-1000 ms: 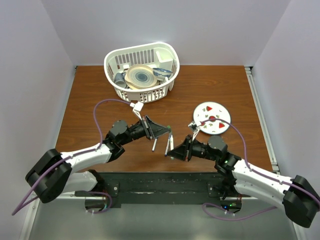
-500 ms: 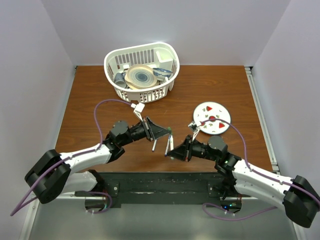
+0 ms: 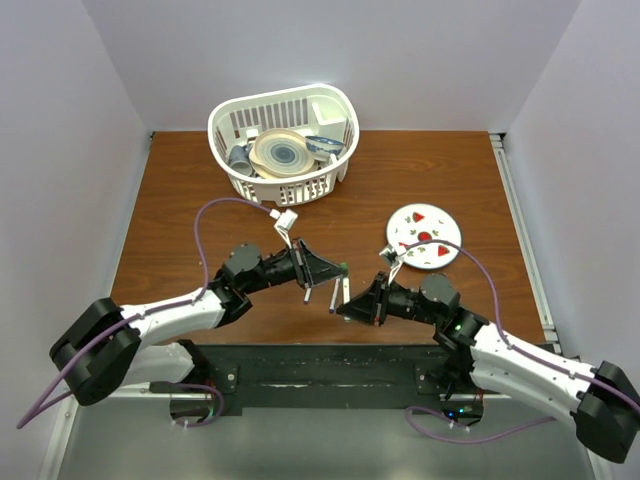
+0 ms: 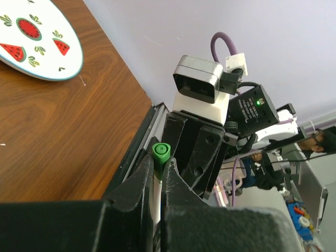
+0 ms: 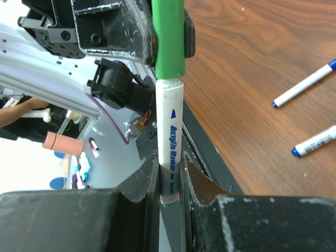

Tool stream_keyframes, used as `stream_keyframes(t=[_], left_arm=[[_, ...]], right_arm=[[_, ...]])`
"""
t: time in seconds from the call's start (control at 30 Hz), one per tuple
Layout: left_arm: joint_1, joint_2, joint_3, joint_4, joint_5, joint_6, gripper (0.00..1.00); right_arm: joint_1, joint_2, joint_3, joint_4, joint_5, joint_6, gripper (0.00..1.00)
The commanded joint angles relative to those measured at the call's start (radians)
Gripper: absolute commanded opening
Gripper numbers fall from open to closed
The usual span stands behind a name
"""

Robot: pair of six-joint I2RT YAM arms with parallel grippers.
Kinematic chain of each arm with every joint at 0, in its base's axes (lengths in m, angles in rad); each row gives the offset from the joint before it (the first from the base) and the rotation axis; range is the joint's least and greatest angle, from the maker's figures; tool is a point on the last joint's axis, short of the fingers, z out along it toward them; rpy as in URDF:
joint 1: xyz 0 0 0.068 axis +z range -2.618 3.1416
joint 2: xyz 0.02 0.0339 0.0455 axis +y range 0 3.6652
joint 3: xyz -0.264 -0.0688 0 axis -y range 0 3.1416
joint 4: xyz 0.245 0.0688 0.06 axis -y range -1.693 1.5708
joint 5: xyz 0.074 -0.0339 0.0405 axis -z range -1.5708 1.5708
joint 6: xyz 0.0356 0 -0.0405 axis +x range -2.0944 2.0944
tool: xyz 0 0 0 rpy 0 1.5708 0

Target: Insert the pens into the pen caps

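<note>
Wood-grain tabletop (image 3: 180, 200) between pale walls fills the scene, and just above its near middle the green pen cap (image 5: 169, 42) meets the white-barrelled pen (image 5: 171, 131) end to end in one straight line, the cap's mouth against the top of the barrel; how deep the tip sits inside cannot be told. On the cap the left gripper (image 4: 159, 169) has its fingers clamped, the green end poking out between them, while the right gripper (image 5: 170, 170) is pinched tight on the pen's lower barrel. On the wood close by lie a second pen (image 5: 303, 84) and a third pen (image 5: 315, 140), each showing a blue end, apart from each other. Farther off sit a watermelon-patterned plate (image 3: 423, 237) to the right and a white basket (image 3: 283, 185) holding dishes near the far edge
</note>
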Motion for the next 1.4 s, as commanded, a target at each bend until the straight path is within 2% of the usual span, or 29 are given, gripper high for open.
stream_keyframes(t=[0.0,0.27,0.33,0.37,0.43,0.47,0.5,0.57,0.67,0.9,1.17,1.3,1.37], left_arm=[[-0.038,-0.015,-0.015,-0.022,0.101,0.071,0.00],[-0.111,-0.006,0.031,-0.040,0.187,0.131,0.01],[-0.114,-0.024,0.032,-0.046,0.190,0.131,0.11],[-0.113,-0.035,0.029,-0.046,0.183,0.128,0.25],[-0.113,-0.073,0.029,-0.045,0.172,0.128,0.37],[-0.114,-0.089,0.028,-0.046,0.154,0.130,0.48],[-0.113,-0.104,0.026,-0.051,0.141,0.140,0.54],[-0.113,-0.150,0.026,-0.054,0.114,0.154,0.66],[-0.114,-0.193,0.042,-0.057,0.100,0.192,0.77],[-0.113,-0.204,0.109,-0.129,0.077,0.295,0.84],[-0.113,-0.153,0.187,-0.212,0.042,0.335,0.84],[-0.113,-0.138,0.194,-0.195,0.034,0.332,0.83],[-0.113,-0.133,0.194,-0.177,0.034,0.324,0.79]], right_arm=[[0.001,-0.076,0.030,-0.064,0.068,-0.061,0.00],[0.001,-0.090,0.108,-0.158,0.088,-0.143,0.00],[0.001,-0.096,0.120,-0.176,0.084,-0.156,0.00],[0.001,-0.110,0.123,-0.179,0.082,-0.168,0.00],[0.002,-0.122,0.134,-0.198,0.065,-0.182,0.00],[0.001,-0.136,0.137,-0.205,0.058,-0.193,0.00],[0.001,-0.142,0.145,-0.210,0.051,-0.197,0.00],[0.001,-0.150,0.152,-0.227,0.028,-0.202,0.00],[0.001,-0.154,0.165,-0.235,-0.010,-0.200,0.00],[0.001,-0.147,0.159,-0.175,-0.094,-0.151,0.00],[0.001,-0.171,0.154,-0.160,-0.131,-0.128,0.00],[-0.001,-0.180,0.157,-0.166,-0.142,-0.128,0.00],[-0.001,-0.179,0.154,-0.161,-0.156,-0.122,0.00]])
